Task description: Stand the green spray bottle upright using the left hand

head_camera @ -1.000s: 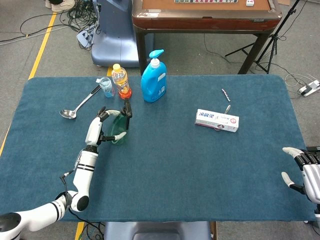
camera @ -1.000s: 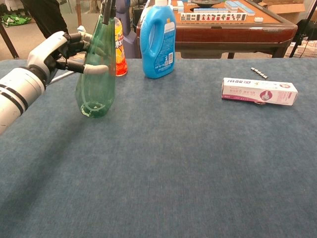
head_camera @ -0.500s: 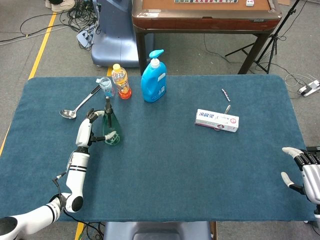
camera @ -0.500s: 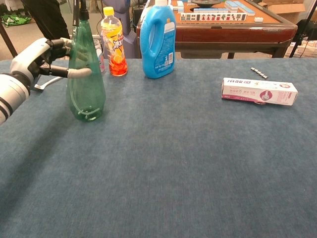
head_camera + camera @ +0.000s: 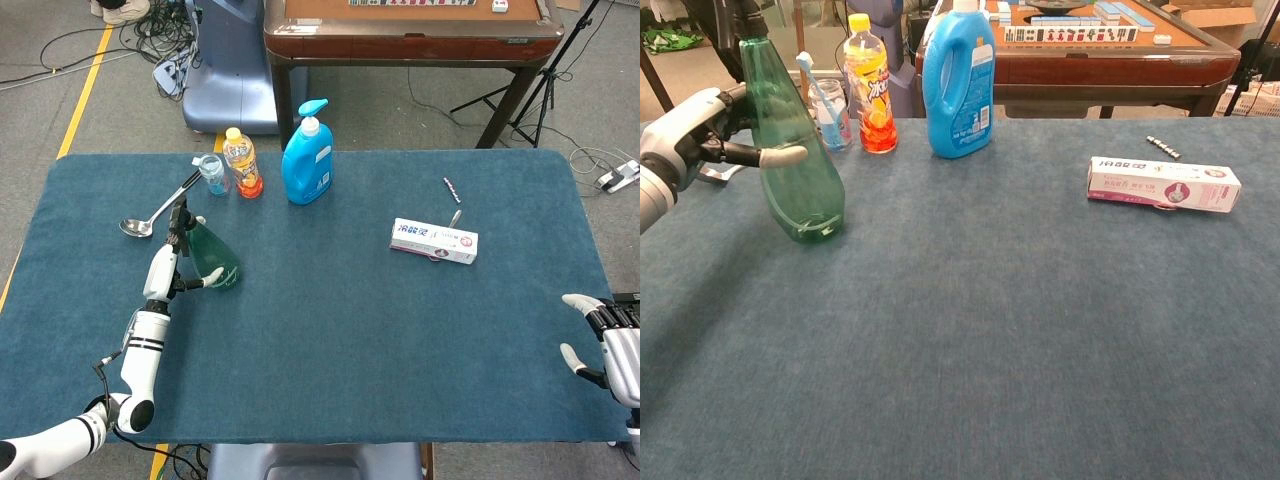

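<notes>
The green spray bottle (image 5: 207,260) has its base on the blue cloth at the left of the table and stands upright, its black nozzle at the top. My left hand (image 5: 162,266) grips its body from the left side. In the chest view the bottle (image 5: 790,160) stands upright in the left hand (image 5: 690,140), whose thumb lies across the bottle's front. My right hand (image 5: 605,345) hangs at the table's right front edge with its fingers apart and holds nothing.
Behind the bottle stand an orange drink bottle (image 5: 241,162), a small cup with a toothbrush (image 5: 212,174) and a blue detergent jug (image 5: 307,155). A ladle (image 5: 150,212) lies at the far left. A toothpaste box (image 5: 433,240) lies at centre right.
The left hand has carried the green bottle leftwards. The bottle leaned right, then stood near upright, and now stands upright. The right hand has not moved.
</notes>
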### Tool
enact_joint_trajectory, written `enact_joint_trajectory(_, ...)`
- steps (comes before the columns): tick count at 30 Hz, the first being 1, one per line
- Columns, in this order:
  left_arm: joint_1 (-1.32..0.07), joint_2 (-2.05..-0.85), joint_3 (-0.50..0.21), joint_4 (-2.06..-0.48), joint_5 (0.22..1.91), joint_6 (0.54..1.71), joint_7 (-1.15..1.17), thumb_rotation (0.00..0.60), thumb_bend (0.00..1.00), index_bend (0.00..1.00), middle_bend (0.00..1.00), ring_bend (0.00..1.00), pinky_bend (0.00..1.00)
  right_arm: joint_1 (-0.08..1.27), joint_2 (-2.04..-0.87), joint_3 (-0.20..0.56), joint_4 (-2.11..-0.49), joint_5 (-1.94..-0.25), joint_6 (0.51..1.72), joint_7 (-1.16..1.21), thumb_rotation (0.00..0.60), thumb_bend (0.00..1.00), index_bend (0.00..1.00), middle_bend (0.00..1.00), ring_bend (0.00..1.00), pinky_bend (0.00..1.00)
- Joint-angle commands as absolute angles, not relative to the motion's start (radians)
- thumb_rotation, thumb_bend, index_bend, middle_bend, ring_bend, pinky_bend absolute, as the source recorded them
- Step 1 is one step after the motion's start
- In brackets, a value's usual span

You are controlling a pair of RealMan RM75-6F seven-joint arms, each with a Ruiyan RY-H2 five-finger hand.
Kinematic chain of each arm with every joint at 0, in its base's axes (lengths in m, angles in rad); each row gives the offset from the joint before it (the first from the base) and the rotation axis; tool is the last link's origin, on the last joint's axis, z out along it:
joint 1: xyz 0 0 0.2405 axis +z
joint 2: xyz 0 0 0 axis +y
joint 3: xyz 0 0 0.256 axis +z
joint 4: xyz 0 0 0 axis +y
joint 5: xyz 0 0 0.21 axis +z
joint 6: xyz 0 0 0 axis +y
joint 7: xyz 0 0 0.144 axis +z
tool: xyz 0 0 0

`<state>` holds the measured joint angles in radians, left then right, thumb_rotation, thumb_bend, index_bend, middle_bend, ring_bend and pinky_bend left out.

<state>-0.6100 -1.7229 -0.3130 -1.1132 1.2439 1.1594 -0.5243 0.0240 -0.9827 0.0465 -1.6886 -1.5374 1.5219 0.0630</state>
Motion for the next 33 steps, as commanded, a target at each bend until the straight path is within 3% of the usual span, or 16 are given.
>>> enact_joint_trajectory(1, -0.607, -1.719, -0.315, -1.121, 1.244, 1.159, -0.525, 0.502, 0.21, 0.08, 0.12, 0.03, 0.0, 0.024, -0.983, 0.047, -1.688, -1.538, 1.523, 0.064, 0.6, 0.28, 0.24, 0.27, 0.2, 0.25)
enact_joint_trajectory(5, -0.6, -1.709, -0.318, -1.141, 1.246, 1.161, -0.531, 0.404, 0.21, 0.03, 0.08, 0.01, 0.0, 0.023, -0.983, 0.047, -1.685, -1.537, 1.525, 0.067, 0.6, 0.28, 0.24, 0.27, 0.2, 0.25)
enact_joint_trajectory(8, -0.592, -1.691, -0.311, -1.162, 1.255, 1.161, -0.529, 0.376, 0.21, 0.01, 0.07, 0.0, 0.0, 0.022, -0.984, 0.047, -1.682, -1.538, 1.526, 0.07, 0.6, 0.28, 0.24, 0.27, 0.2, 0.25)
enact_joint_trajectory(20, -0.549, -1.575, -0.279, -1.284, 1.266, 1.129, -0.528, 0.364, 0.21, 0.01, 0.06, 0.0, 0.0, 0.025, -0.987, 0.048, -1.67, -1.54, 1.524, 0.084, 0.6, 0.29, 0.24, 0.27, 0.2, 0.25)
enact_joint_trajectory(23, -0.534, -1.527, -0.268, -1.33, 1.263, 1.108, -0.532, 0.446, 0.21, 0.02, 0.06, 0.0, 0.0, 0.025, -0.986, 0.049, -1.668, -1.54, 1.524, 0.087, 0.6, 0.28, 0.24, 0.27, 0.2, 0.25)
enact_joint_trajectory(24, -0.528, -1.512, -0.265, -1.343, 1.261, 1.107, -0.529, 0.511, 0.21, 0.02, 0.06, 0.0, 0.0, 0.025, -0.986, 0.049, -1.667, -1.539, 1.525, 0.087, 0.6, 0.28, 0.24, 0.27, 0.2, 0.25)
enact_joint_trajectory(26, -0.513, -1.482, -0.258, -1.365, 1.258, 1.109, -0.511, 0.582, 0.21, 0.04, 0.06, 0.0, 0.0, 0.024, -0.985, 0.049, -1.666, -1.538, 1.526, 0.09, 0.6, 0.28, 0.24, 0.27, 0.2, 0.25)
enact_joint_trajectory(33, -0.456, -1.389, -0.236, -1.428, 1.232, 1.124, -0.47, 0.6, 0.21, 0.04, 0.06, 0.0, 0.0, 0.027, -0.988, 0.05, -1.66, -1.536, 1.521, 0.097, 0.6, 0.28, 0.24, 0.27, 0.2, 0.25)
